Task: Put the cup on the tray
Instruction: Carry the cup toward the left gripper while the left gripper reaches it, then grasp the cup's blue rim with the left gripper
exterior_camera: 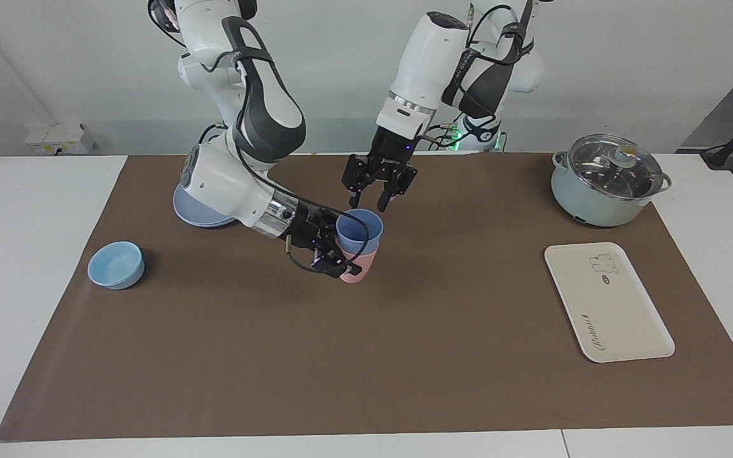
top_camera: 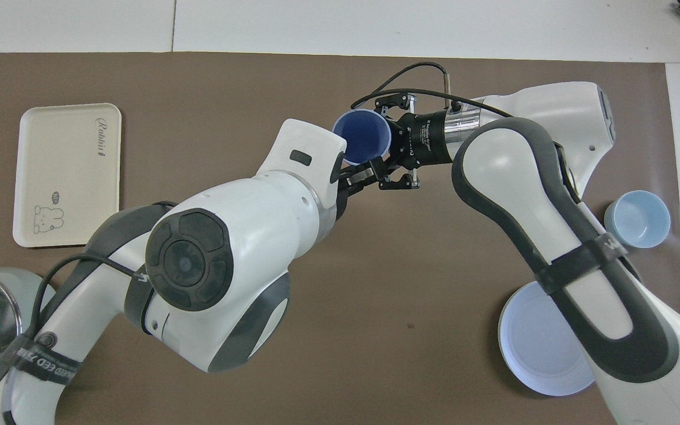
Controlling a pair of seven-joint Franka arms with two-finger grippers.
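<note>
Standing: the job is barely under way; nothing is on the tray yet.
Blue cup (exterior_camera: 359, 231): it sits nested in the mouth of a pink cup (exterior_camera: 359, 267), in the air over mid-mat, well apart from the tray and toward the right arm's end from it.
Tray (exterior_camera: 634, 331): cream, with a bear drawing, lying bare near the left arm's end of the table, farther from the robots than the glass-lidded pot (exterior_camera: 608, 181).
Right gripper (exterior_camera: 335, 254): reaching in from the side, well above the table, its fingers set against the pink cup's wall; it looks to be clamping that lower cup to hold the stack up, though the far finger is hidden, so that is my reading.
Left gripper (exterior_camera: 369, 202): pointing down just over the blue cup's rim, fingers spread apart and holding nothing; I cannot see any contact with the rim.
Done: both arms are in position at the stack.
Left to do: grip the blue cup, pull it free of the pink one, carry it over to the tray, set it down upright, let go.
Bystanders: a light-blue bowl (exterior_camera: 116, 264) and a round blue plate (exterior_camera: 198, 213) toward the right arm's end, not involved.
</note>
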